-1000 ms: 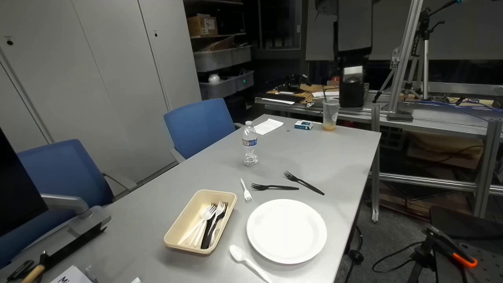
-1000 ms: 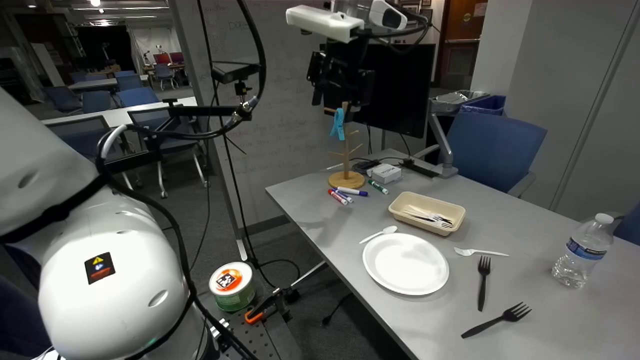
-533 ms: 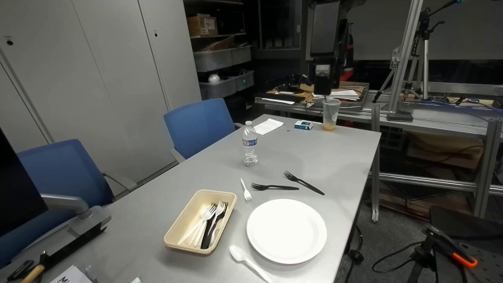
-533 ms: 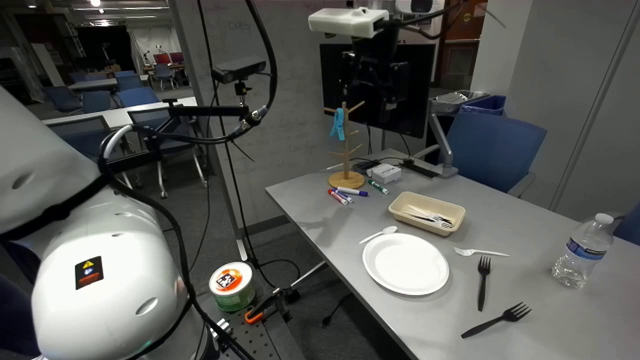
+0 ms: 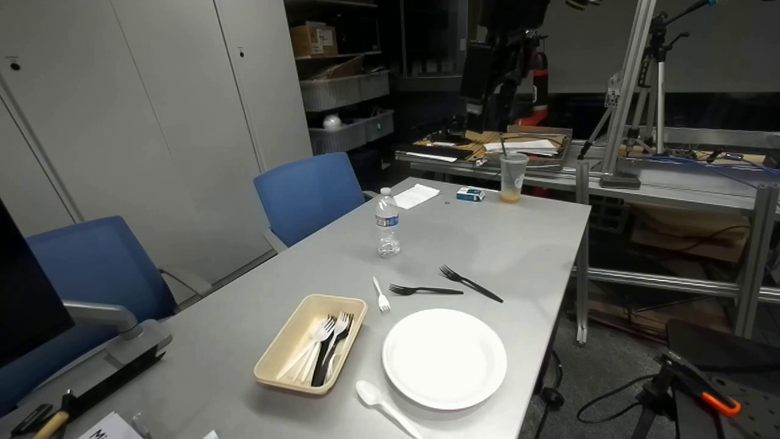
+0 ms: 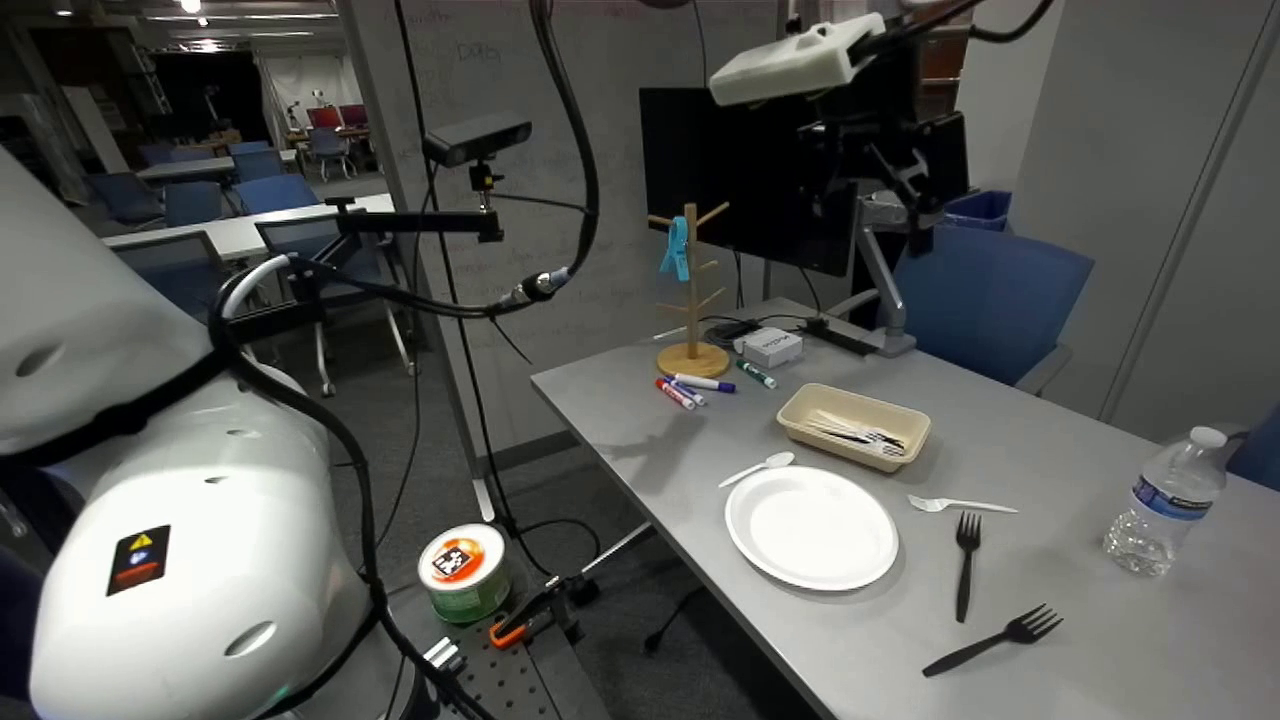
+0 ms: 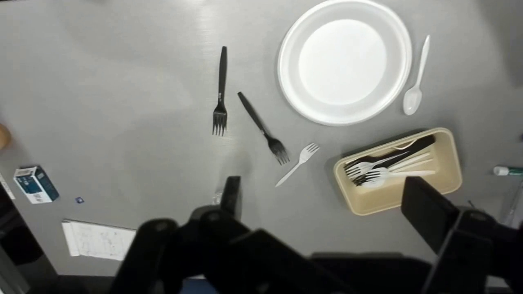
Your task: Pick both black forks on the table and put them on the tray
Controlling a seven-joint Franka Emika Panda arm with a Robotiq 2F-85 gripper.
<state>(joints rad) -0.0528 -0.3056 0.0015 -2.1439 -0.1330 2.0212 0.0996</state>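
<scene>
Two black forks (image 7: 258, 122), loose on a grey table (image 7: 122, 102)

Both forks lie flat on the table, near each other but apart, their handles at differing slants; one lies closer to the round white plate (image 7: 345, 61), and just beyond its tines lies a white fork (image 7: 300, 164), which sits between it and the tray (image 7: 443, 173); the tray, shallow and beige, holds a loose heap of white and black utensils (image 7: 378, 174); the plate rests near the tray but apart from it; a white spoon (image 7: 420, 77) lies just beside the plate, on the side away from the black forks; the gripper (image 7: 325, 196) hangs well above the table, with its two fingers (image 7: 231, 196) spread wide apart in the wrist view; a clear bottle (image 6: 1165, 505) stands upright near the forks; at one end of the table, in an exterior view, are a cup (image 5: 513, 174) with a little amber liquid (image 5: 510, 197) in the bottom, a small box (image 5: 470, 194) and a flat white paper (image 5: 417, 196); towards the opposite end, in an exterior view, are a wooden stand (image 6: 692, 320) with a blue clip (image 6: 676, 255) hanging from it, several markers (image 6: 703, 383) and a white box (image 6: 770, 345); a dark screen (image 6: 740, 180) stands behind these; blue chairs (image 5: 309, 195) line one long side of the table.
</scene>
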